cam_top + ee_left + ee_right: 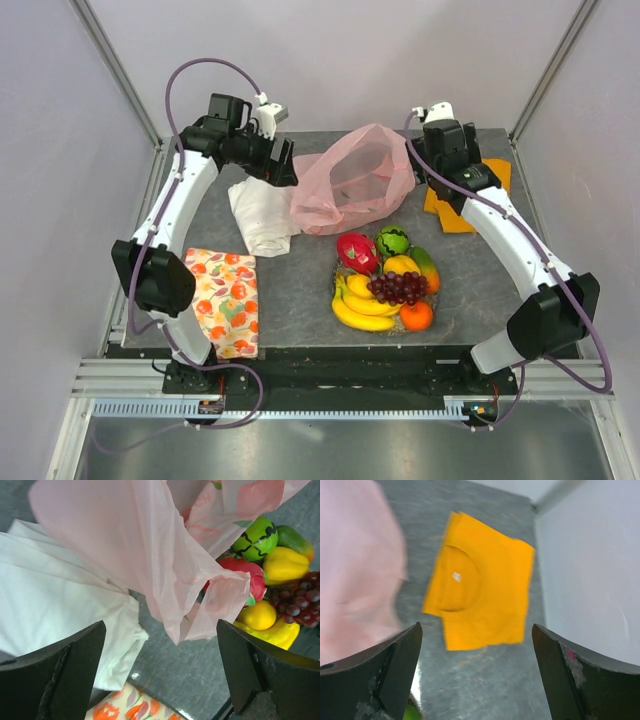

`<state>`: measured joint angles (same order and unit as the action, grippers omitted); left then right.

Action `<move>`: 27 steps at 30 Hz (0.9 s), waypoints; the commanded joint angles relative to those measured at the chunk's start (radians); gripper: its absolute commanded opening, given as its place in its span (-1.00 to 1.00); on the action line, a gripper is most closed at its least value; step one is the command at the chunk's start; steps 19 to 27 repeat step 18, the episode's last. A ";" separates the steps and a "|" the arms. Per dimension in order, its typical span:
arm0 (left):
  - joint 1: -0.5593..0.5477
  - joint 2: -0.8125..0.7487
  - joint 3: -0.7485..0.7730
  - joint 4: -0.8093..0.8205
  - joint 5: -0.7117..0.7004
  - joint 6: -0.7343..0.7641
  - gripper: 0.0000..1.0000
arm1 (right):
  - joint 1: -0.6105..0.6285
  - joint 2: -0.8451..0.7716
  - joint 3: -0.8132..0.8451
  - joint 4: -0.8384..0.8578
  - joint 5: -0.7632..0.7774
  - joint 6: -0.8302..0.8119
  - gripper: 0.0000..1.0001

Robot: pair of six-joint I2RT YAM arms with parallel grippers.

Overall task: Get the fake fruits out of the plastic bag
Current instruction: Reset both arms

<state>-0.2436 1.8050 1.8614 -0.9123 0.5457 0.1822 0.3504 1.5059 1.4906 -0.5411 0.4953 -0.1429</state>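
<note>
The pink plastic bag (350, 180) lies crumpled at the back middle of the table. The fake fruits sit together in front of it: dragon fruit (358, 252), green round fruit (392, 241), mango (428, 265), yellow fruit (402, 265), grapes (398, 287), banana bunch (362, 312) and orange (416, 316). My left gripper (283, 168) is open and empty at the bag's left edge. In the left wrist view (162, 680) the bag (150, 540) hangs ahead of the fingers. My right gripper (422, 175) is open and empty at the bag's right edge, with the bag (355, 580) on its left.
A white cloth (260, 215) lies left of the bag, also in the left wrist view (50, 605). A fruit-patterned cloth (225, 300) lies at the front left. An orange cloth (465, 200) lies at the back right (480, 595). Frame posts and walls ring the table.
</note>
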 commanded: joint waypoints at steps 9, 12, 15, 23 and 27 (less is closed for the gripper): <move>0.096 -0.404 -0.275 -0.031 -0.144 0.134 0.99 | -0.028 -0.211 -0.237 0.026 0.378 0.123 0.96; 0.151 -0.490 -0.413 0.060 -0.116 -0.007 0.99 | -0.030 -0.301 -0.335 -0.089 0.315 0.173 0.96; 0.164 -0.548 -0.583 0.145 -0.159 -0.122 0.99 | -0.028 -0.352 -0.415 -0.145 0.299 0.215 0.96; 0.181 -0.546 -0.650 0.199 -0.196 -0.174 0.99 | -0.034 -0.377 -0.438 -0.119 0.296 0.213 0.96; 0.181 -0.546 -0.650 0.199 -0.196 -0.174 0.99 | -0.034 -0.377 -0.438 -0.119 0.296 0.213 0.96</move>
